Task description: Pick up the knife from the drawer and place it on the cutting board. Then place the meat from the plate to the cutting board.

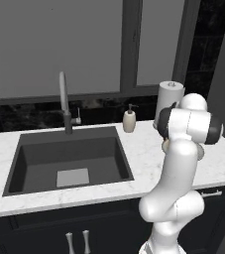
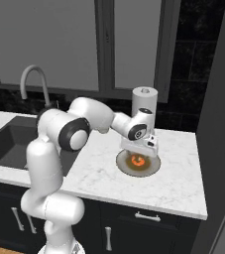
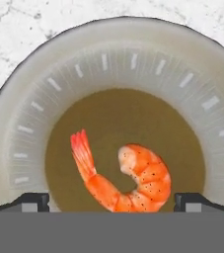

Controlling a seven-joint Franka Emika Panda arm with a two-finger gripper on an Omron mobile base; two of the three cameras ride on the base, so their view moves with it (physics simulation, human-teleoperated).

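The meat, a curved orange-red shrimp, lies in the brown middle of a round beige plate on the white marble counter. My gripper hangs just above it, open, with one fingertip on each side of the shrimp and nothing held. From the right base view the gripper points down over the plate and the meat. Under the counter there is a shut black drawer with a small silver bar handle. The knife and the cutting board are out of view.
A paper towel roll stands right behind the plate. A dark sink with a faucet lies to the left, with a soap dispenser at its back corner. A dark wall closes the counter's right end.
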